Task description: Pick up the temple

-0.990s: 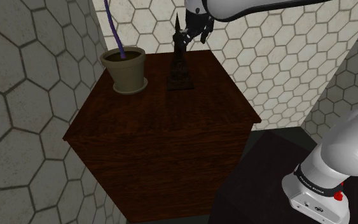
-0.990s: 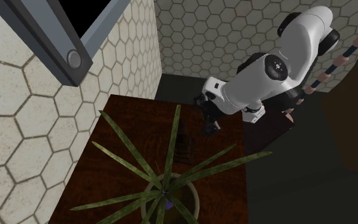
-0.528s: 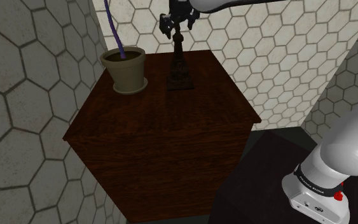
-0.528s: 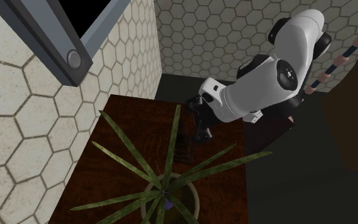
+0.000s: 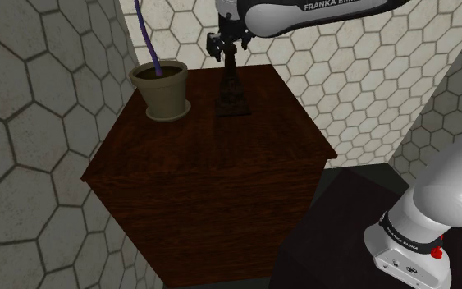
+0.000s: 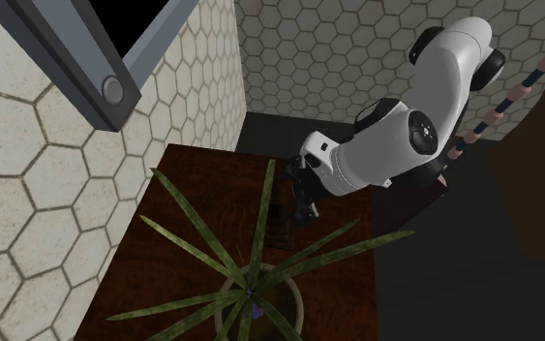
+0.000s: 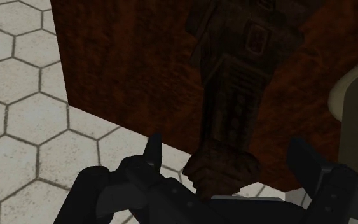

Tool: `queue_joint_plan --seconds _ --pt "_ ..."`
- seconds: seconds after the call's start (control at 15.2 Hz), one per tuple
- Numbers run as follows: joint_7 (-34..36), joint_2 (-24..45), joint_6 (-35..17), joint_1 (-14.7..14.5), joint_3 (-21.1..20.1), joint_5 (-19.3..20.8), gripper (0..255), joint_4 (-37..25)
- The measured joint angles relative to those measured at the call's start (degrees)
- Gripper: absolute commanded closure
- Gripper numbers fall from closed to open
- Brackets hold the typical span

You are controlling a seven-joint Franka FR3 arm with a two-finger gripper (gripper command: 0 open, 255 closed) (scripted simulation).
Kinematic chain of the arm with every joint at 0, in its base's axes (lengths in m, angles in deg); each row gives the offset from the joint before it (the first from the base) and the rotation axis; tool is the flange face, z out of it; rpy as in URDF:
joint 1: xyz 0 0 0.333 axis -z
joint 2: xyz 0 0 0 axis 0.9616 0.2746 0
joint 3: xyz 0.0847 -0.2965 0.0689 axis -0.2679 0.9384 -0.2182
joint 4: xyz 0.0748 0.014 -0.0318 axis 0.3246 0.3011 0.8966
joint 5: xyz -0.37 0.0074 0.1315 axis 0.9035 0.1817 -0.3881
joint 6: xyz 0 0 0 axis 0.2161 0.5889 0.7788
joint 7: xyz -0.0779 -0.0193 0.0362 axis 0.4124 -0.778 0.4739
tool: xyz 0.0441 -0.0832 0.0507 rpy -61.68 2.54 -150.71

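Movement up top: the gripper [image 5: 227,48] has swung in from the three o'clock side of the temple [image 5: 231,89] and dropped over its spire. Its fingers [image 7: 152,153] are spread wide with nothing clasped, and the wrist view has the spire tip sitting between them, touching neither. The temple stands upright at the twelve o'clock end of the dark wooden table [image 5: 204,181], plant pot [image 5: 163,90] at its nine o'clock; I'd say alignment is done, leaving a slight descent and the squeeze.

Potted plant [image 5: 162,90], dark wood table [image 5: 204,168], hex-tiled walls [image 5: 40,123]
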Motion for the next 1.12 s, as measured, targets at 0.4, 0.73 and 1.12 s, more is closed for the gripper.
queue_joint_plan --seconds 0.4,0.73,1.12 --pt "0.02 -0.15 -0.21 0.03 0.05 -0.02 255 0.27" --pt "-0.07 0.03 0.1 0.01 0.02 -0.01 255 -0.16" --pt "-1.81 0.94 4.1 -0.2 -0.32 -0.4 255 -5.19"
